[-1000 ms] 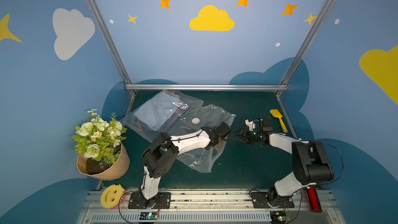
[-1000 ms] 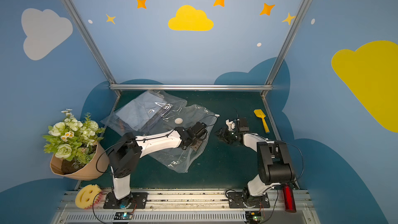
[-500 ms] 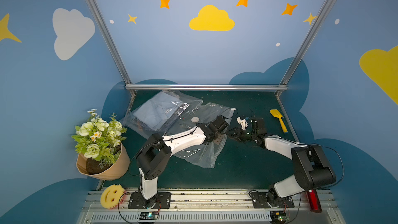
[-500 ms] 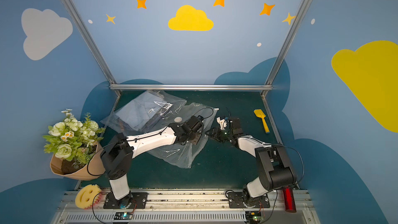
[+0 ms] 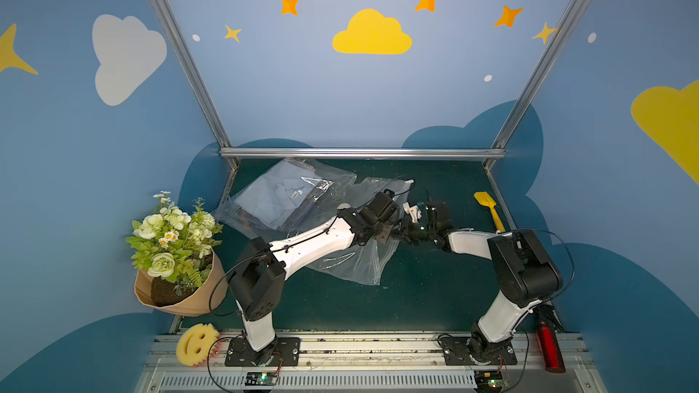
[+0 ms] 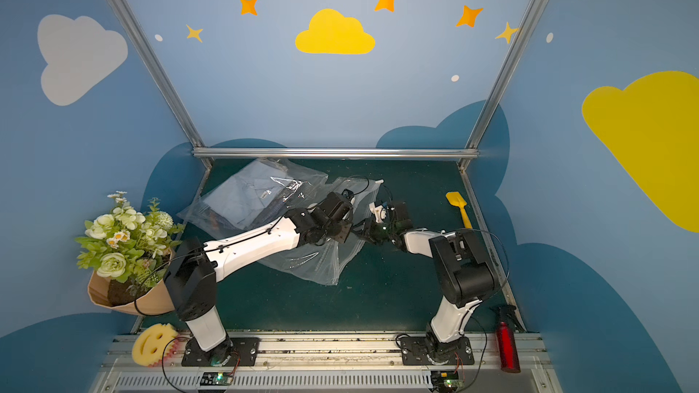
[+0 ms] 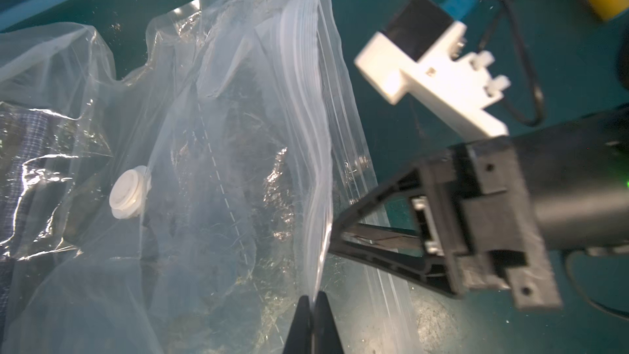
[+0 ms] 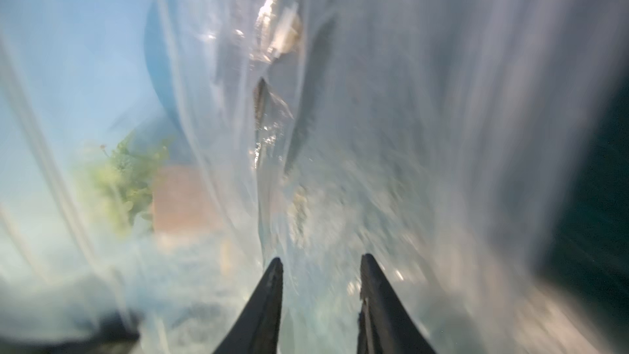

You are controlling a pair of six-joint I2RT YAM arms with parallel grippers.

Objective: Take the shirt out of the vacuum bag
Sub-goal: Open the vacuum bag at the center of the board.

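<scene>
The clear vacuum bag (image 5: 351,262) (image 6: 310,262) lies crumpled on the green table, with the folded light blue shirt (image 5: 276,202) (image 6: 242,198) inside its back left part. My left gripper (image 7: 312,297) (image 5: 393,234) is shut on the bag's upper film by the zip-seal edge (image 7: 306,97), which it holds raised. The round white valve (image 7: 127,195) sits further in. My right gripper (image 8: 320,262) (image 7: 335,238) (image 5: 403,232) stands open, its tips at the bag's mouth against the raised film. Blurred plastic fills the right wrist view.
A flower bouquet (image 5: 174,243) in brown paper leans at the left edge. A yellow spatula (image 5: 490,209) lies at the right wall. A smiley sponge (image 5: 196,344) and a red bottle (image 5: 548,345) sit by the front rail. The two grippers almost touch.
My right gripper has moved left up to the bag's mouth, and its jaws have narrowed somewhat. My left gripper has kept hold of the bag's edge.
</scene>
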